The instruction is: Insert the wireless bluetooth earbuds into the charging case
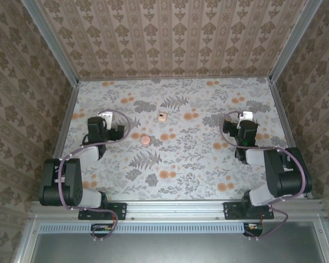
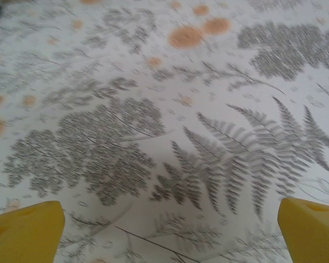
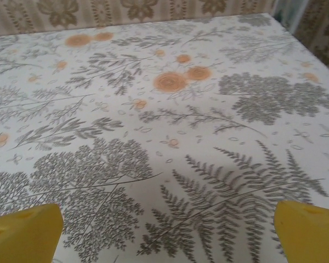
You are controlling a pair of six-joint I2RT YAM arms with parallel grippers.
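Left gripper (image 2: 170, 230) and right gripper (image 3: 167, 230) both gape wide, holding nothing. Between them on the table (image 1: 208, 170) — nearer the left — lie 2 small pink things: a round piece (image 1: 146, 139), then farther back a squarish piece (image 1: 162, 116).

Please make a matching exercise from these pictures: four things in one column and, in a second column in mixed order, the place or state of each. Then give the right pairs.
1. left gripper
2. right gripper
3. round pink item
4. squarish pale item

A. centre, farther back
B. open, on the right side
C. open, on the left side
D. centre, nearer the front

Pairs: 1-C, 2-B, 3-D, 4-A
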